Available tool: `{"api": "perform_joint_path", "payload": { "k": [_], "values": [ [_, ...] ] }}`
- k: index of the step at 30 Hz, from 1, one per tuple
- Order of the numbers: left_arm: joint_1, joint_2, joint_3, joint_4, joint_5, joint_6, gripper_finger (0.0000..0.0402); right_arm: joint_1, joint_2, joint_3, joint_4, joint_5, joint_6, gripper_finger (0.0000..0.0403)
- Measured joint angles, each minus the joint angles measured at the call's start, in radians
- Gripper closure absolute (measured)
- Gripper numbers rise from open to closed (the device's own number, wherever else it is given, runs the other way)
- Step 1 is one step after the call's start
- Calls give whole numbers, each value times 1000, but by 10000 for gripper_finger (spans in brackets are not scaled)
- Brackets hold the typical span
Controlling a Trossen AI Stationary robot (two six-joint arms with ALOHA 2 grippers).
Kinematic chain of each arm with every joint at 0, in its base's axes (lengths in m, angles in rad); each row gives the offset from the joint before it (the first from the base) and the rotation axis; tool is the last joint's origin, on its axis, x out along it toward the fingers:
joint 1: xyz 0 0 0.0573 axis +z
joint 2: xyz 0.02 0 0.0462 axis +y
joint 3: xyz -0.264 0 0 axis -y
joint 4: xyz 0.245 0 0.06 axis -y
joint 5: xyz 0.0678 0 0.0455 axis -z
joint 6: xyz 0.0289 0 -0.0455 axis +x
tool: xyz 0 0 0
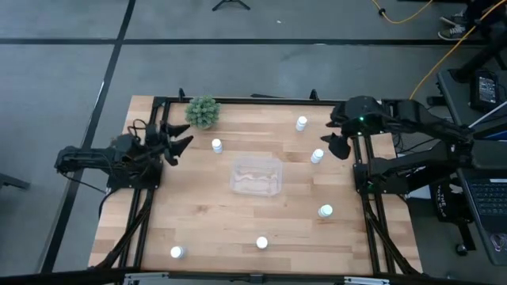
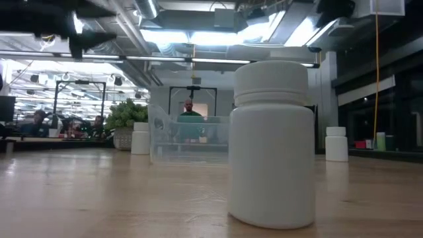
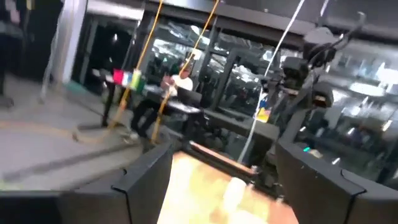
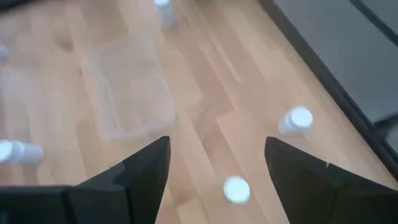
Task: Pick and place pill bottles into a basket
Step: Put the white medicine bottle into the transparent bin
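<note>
Six small white pill bottles stand upright on their bases on the wooden table: one [image 1: 216, 145] left of the clear basket [image 1: 256, 176], two at the far right [image 1: 301, 123] [image 1: 317, 156], one at the right [image 1: 325, 210], and two near the front [image 1: 261, 242] [image 1: 176, 252]. My right gripper [image 1: 328, 133] is open above the table's right side. In its wrist view [image 4: 217, 168] a bottle [image 4: 236, 190] shows below and between the fingers, untouched. My left gripper [image 1: 184, 137] is open and empty over the table's left side; it also shows in its wrist view [image 3: 227, 186].
A green bushy plant [image 1: 203, 112] stands at the far left, close to my left gripper. A black frame [image 1: 238, 100] runs along the table's edges. In the low view one bottle [image 2: 271, 142] stands very close to the camera, with the basket [image 2: 188, 139] behind it.
</note>
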Motion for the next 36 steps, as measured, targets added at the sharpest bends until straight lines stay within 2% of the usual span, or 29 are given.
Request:
{"api": "perform_joint_path", "payload": {
  "k": [3, 8, 13, 16, 20, 24, 36],
  "values": [
    [0, 120, 146, -93, -1, 105, 113, -19, 0, -16, -56, 3, 2, 140],
    [0, 390, 395, -309, 22, 223, 88, -60, 9, -120, -133, -16, 31, 140],
    [3, 609, 548, -386, 57, 326, 55, -100, 21, -257, -39, -110, 23, 138],
    [17, 693, 594, -382, 89, 354, 37, -138, 44, -329, 19, -160, 22, 118],
    [47, 759, 622, -385, 142, 351, 21, -186, 105, -405, 48, -207, -6, 74],
    [60, 786, 636, -384, 166, 339, 18, -222, 176, -447, 53, -179, -31, 39],
    [57, 788, 639, -379, 159, 271, 19, -240, 361, -484, 236, -155, -87, 34]
  ]
}}
